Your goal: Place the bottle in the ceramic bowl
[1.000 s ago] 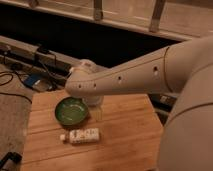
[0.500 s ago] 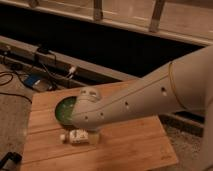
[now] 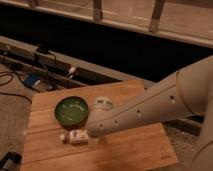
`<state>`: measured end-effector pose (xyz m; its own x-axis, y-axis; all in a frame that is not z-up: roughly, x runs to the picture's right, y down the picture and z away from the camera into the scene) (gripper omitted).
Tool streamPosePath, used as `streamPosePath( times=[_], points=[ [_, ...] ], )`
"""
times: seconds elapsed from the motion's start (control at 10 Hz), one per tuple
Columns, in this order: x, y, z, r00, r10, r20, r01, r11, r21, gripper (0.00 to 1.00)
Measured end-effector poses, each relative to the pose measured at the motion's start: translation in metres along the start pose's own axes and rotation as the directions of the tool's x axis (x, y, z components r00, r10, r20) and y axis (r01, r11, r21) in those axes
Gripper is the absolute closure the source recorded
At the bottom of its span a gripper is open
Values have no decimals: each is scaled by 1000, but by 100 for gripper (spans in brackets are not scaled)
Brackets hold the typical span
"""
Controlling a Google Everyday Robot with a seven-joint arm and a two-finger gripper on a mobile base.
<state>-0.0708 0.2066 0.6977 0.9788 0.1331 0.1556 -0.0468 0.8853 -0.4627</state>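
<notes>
Arm (image 3: 150, 102) has swung down and right over the last second. It was up over the bowl (image 3: 58, 111), then partly covering it; now the bowl is fully clear and the wrist sits lower, still above the table (image 3: 131, 150).

Gripper (image 3: 91, 138) is now at the bottle's (image 3: 75, 136) 3 o'clock end. Can't tell whether there's contact, as the wrist housing hides most of the fingers. Jaws are spread wide, nothing pinched.

Bottle hasn't moved: lying on its side on the table, at the bowl's 6 o'clock, near it but not touching, cap end toward 9 o'clock. Bowl is empty.

My read: approach is still under way and the grasp hasn't started. Next is likely to push on so the jaws straddle the bottle, close, lift, and carry toward 12 o'clock into the bowl. That's a short hop.

Pose: arm enters from the frame's 3 o'clock and slopes down toward 8 o'clock, long and nearly straight, with the forearm crossing the table's right half. Wrist is pitched down at the bottle, so this looks like an approach from above rather than end-on. A bottle on its side can roll or skid toward 9 o'clock if nudged before the jaws close.
</notes>
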Motion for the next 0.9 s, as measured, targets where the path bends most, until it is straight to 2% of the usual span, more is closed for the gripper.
streamPosePath(
  times=[0.3,0.5,0.9],
  points=[
    [-16,-4,6,999,-42,4,42,999,3,20],
    [-17,-11,18,999,-51,-3,51,999,-5,20],
    [-15,-13,20,999,-49,-9,49,999,-6,20]
  ],
)
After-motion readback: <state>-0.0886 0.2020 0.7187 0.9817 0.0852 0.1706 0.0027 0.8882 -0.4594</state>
